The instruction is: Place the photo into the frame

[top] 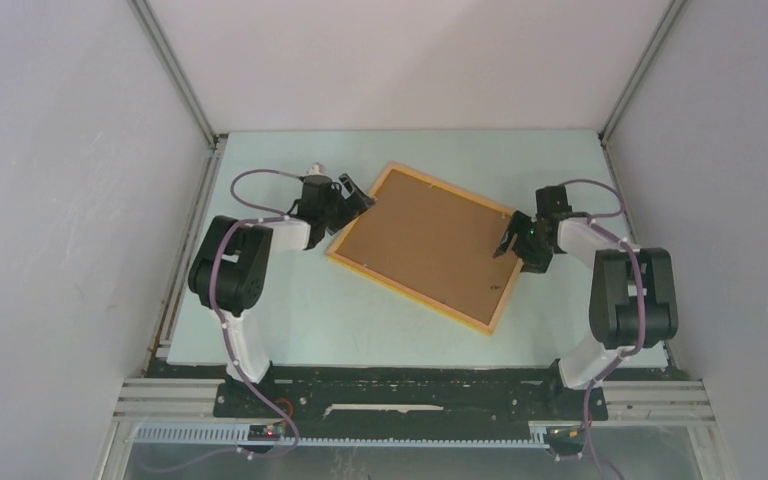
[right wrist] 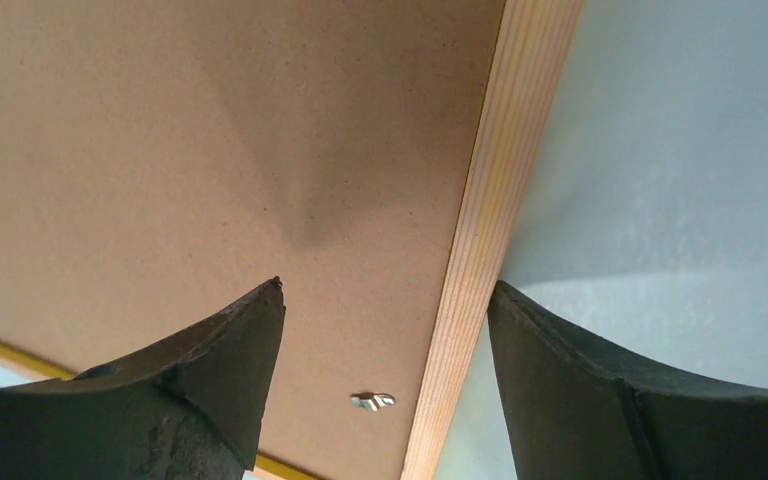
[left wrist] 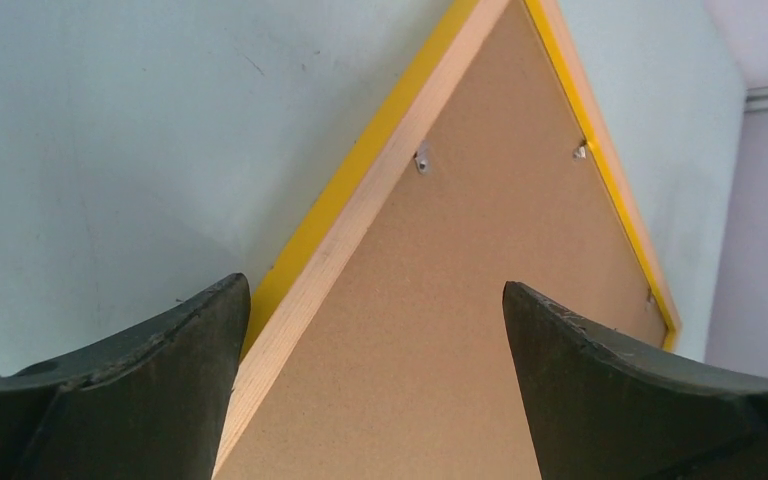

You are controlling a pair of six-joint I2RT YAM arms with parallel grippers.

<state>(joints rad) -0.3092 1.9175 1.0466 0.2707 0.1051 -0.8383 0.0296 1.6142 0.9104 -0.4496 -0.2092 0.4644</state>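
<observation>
Yellow-orange wooden picture frame lies flat on the pale blue-green table, back side up, around the middle and somewhat nearer the far edge. It is turned at an angle to the table's edges, so one corner points toward the far edge and the opposite corner toward the near edge. A plain brown fibreboard backing board fills its opening. Small metal turn-clips sit along the inner edge of the rails.

The left gripper is low at the frame's far-left side, near the corner that points to the far edge. Its jaws are spread wide and grasp nothing. In the left wrist view one black finger is over the table beside the yellow rim, the other over the board, with the pale wood rail between them. Whether either finger touches the frame cannot be told.

The right gripper is at the frame's right-hand rail, likewise released, with its jaws apart. In the right wrist view one finger is over the brown board and the other over the table, with the striped wood rail running up between them. Another clip shows just inside that rail. Contact here cannot be told either.
</observation>
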